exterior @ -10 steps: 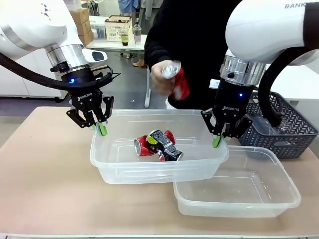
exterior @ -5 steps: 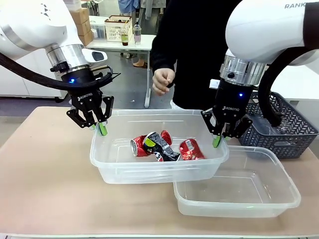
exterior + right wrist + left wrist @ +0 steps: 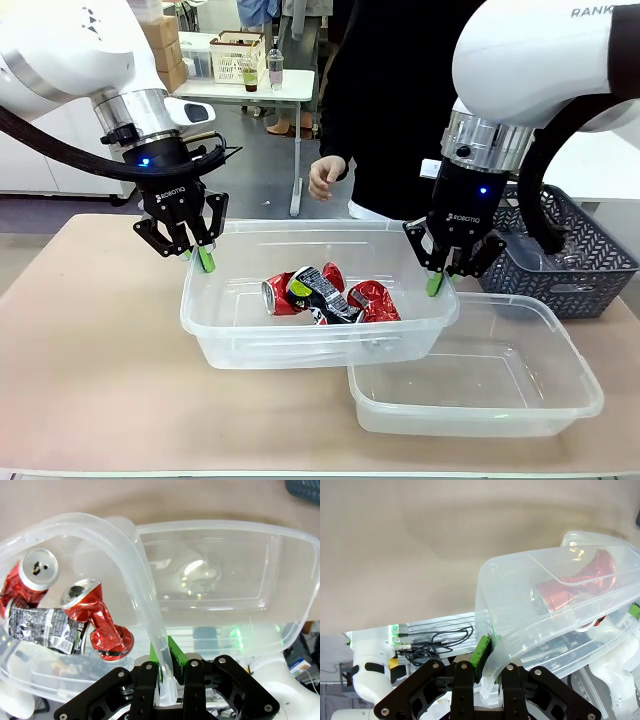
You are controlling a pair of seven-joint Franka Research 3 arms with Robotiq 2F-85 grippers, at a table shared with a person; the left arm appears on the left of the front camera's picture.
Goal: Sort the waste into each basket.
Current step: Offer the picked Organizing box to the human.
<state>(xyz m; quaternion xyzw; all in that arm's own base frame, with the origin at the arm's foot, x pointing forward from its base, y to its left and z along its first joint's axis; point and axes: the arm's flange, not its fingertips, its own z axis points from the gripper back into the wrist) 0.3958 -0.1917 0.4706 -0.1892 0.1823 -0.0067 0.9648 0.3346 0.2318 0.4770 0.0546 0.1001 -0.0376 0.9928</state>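
In the front view, the left gripper [image 3: 197, 252] has its fingers narrowed onto the rolled rim at the left end of the near tub [image 3: 300, 340]. The right gripper [image 3: 437, 277] pinches the rim at the opposite end. Crushed red and silver cans [image 3: 325, 293] lie in a heap on the floor of this tub. An empty tub [image 3: 565, 405] sits just beside it on the table [image 3: 90, 330], and their corners seem to overlap. The person's hand [image 3: 325, 177] hangs empty beyond the far wall, and a dark lattice basket [image 3: 585, 270] stands at the right. In the left wrist view, the left gripper [image 3: 488, 656] shows its green pads clamped on either side of the thin rim of the near tub [image 3: 515, 575], with the cans [image 3: 570, 587] red through the wall. In the right wrist view, the right gripper [image 3: 163, 661] is likewise closed on the curved lip of the near tub [image 3: 142, 580]. The cans [image 3: 92, 617] are on one side and the empty tub [image 3: 292, 555] on the other. The tub looks light, thin and bendy, so the rolled rim is probably the soundest hold, taken at both ends to stop it twisting. The cans are likely light, stiff, sharp-creased and slippery, and best pinched across the crumpled waist.
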